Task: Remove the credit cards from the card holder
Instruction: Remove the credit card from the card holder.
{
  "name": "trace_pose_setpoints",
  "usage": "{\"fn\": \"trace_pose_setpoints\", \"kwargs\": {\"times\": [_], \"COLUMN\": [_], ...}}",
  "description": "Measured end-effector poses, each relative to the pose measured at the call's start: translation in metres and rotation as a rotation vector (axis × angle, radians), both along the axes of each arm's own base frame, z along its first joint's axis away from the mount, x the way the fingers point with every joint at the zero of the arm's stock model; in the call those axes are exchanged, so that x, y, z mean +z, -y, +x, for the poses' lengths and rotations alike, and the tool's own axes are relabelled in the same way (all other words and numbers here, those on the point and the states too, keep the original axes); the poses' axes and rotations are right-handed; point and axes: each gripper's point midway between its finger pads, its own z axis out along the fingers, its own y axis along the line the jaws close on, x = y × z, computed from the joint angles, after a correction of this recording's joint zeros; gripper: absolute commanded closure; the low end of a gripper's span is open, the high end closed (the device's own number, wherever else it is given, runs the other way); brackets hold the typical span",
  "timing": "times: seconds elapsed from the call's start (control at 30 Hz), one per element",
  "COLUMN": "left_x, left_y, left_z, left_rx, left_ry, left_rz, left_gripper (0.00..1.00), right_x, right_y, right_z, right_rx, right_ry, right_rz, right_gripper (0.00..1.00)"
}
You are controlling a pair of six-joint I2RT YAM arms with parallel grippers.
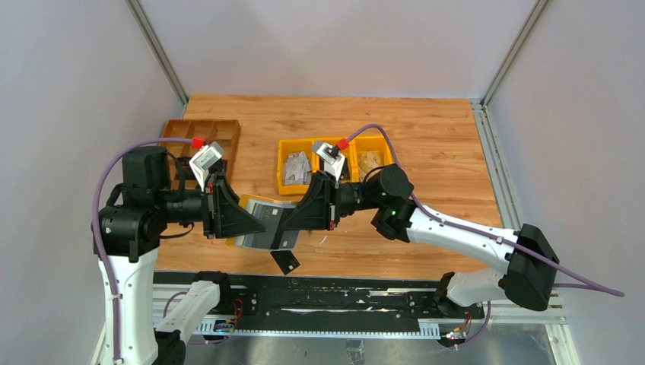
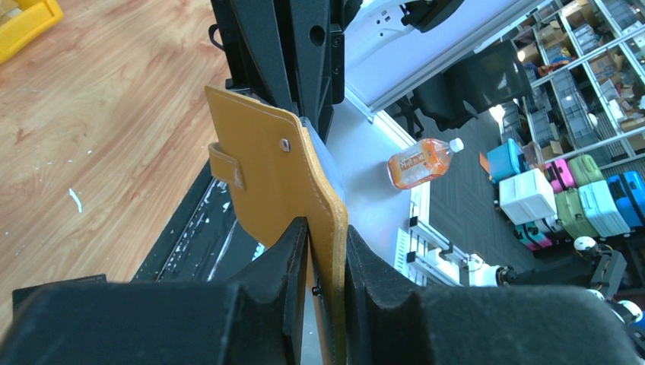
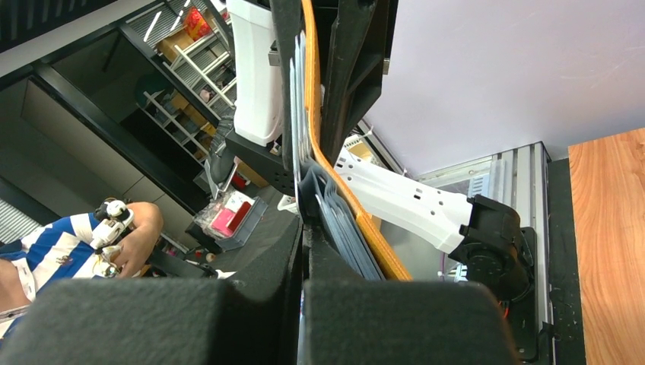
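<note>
One card holder (image 2: 274, 175), one loose black card (image 1: 285, 261), three yellow bins (image 1: 378, 141), one tray (image 1: 228, 133).

Lab: walled robot cell (image 1: 335, 46), stocked shelving (image 2: 586, 38)

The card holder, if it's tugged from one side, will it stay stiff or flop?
Probably floppy: the card holder is thin material; its cover bends in the right wrist view. Likely light: pinched by both tools, it spans between them without sagging. Its snap tab is undone, so it may fall open.
</note>
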Motion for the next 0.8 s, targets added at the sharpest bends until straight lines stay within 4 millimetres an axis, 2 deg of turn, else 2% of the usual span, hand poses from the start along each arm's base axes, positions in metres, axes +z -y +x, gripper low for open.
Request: {"fn": "trace_pose_setpoints", "kwargs": {"times": [0.27,0.3,0.37,0.43,0.47,0.53,0.57,0.63,0.73,0.77,0.8], "left_x": [0.000,0.000,0.000,0.000,0.000,0.000,-0.001,-0.002,-0.004,-0.004,-0.004], "left_y": [0.000,0.000,0.000,0.000,0.000,-0.001,-0.001,-0.001,-0.002,-0.002,-0.002], "left_z": [0.002,0.002,0.002,0.003,0.004,0.005,0.007,0.009,0.013,0.013,0.014], "left_rx": [-0.001,0.000,0.000,0.003,0.008,0.017,0.023,0.034,0.047,0.051,0.054], "left_ry": [-0.010,-0.010,-0.010,-0.008,-0.005,-0.002,-0.001,-0.001,-0.004,-0.003,0.000], "left_rz": [-0.001,-0.001,0.000,0.002,0.006,0.014,0.019,0.028,0.039,0.042,0.044], "left_gripper": [0.92,0.95,1.00,1.00,1.00,1.00,1.00,1.00,1.00,1.00,1.00], "right_x": [0.003,0.003,0.003,0.003,0.004,0.004,0.004,0.003,0.000,0.000,0.000], "right_y": [0.007,0.007,0.007,0.007,0.007,0.006,0.004,0.001,-0.004,-0.005,-0.005], "right_z": [-0.003,-0.003,-0.003,-0.003,-0.002,-0.002,-0.001,0.000,0.003,0.003,0.004], "right_rx": [-0.005,-0.005,-0.005,-0.004,-0.006,-0.004,-0.001,0.003,0.004,0.004,0.000], "right_ry": [0.007,0.007,0.006,0.001,0.000,-0.006,-0.008,-0.013,-0.031,-0.031,-0.036], "right_rz": [0.012,0.011,0.011,0.011,0.014,0.017,0.020,0.020,0.014,0.013,0.011], "right_gripper": [1.00,0.95,0.78,0.68,0.63,0.62,0.63,0.74,0.96,1.00,1.00]}}
